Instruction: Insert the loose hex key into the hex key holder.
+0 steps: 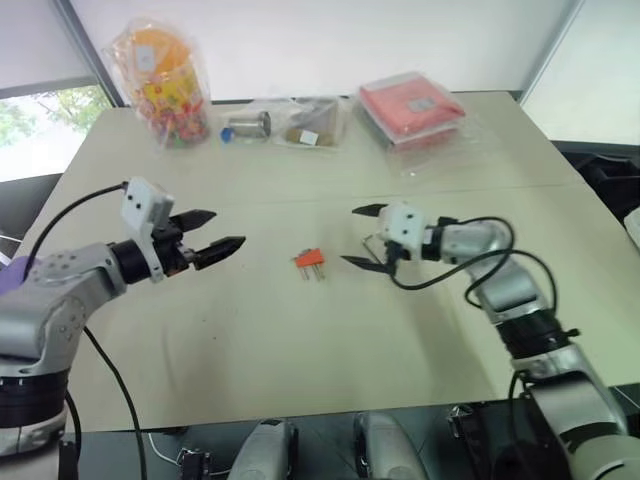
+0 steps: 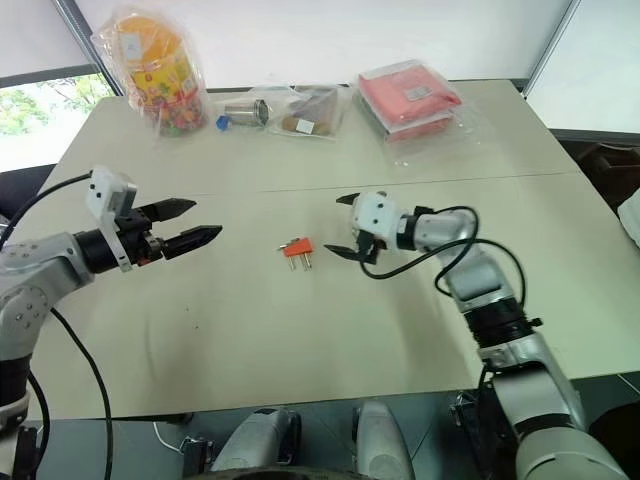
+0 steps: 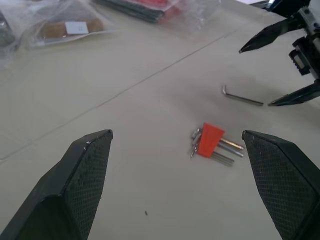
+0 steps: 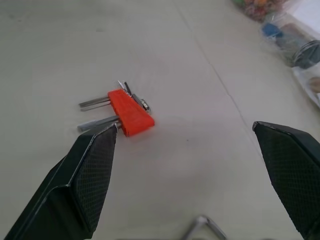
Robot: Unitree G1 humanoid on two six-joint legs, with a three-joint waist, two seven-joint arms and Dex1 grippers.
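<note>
Lying flat near the middle of the pale desk (image 1: 300,340) is the hex key holder (image 1: 309,258), an orange-red block with several short metal keys sticking out of one side toward the robot. The loose hex key (image 3: 241,97) is lying on the desk just beyond the holder on the robot's right, a thin L-shaped rod with its bent end turned away from the right gripper; in the left wrist view its straight end is pointing at the lower finger of that gripper, and whether the two are touching I cannot tell.

The right gripper (image 1: 366,238) is hanging just above the desk to the right of the holder, its two black fingers spread wide and pointing toward the robot's left, holding nothing. In the right wrist view the holder is sitting close in front of one fingertip, and the bend of the loose hex key is peeking in low between the fingers.

The left gripper (image 1: 218,232) is hovering to the left of the holder, well apart from it, fingers also spread wide and empty, aimed toward the robot's right at the holder.

Along the far edge of the desk are sitting a bag of colourful sweets (image 1: 162,82), a clear bag of small parts (image 1: 283,123) and a red flat packet in clear plastic (image 1: 411,108)
</note>
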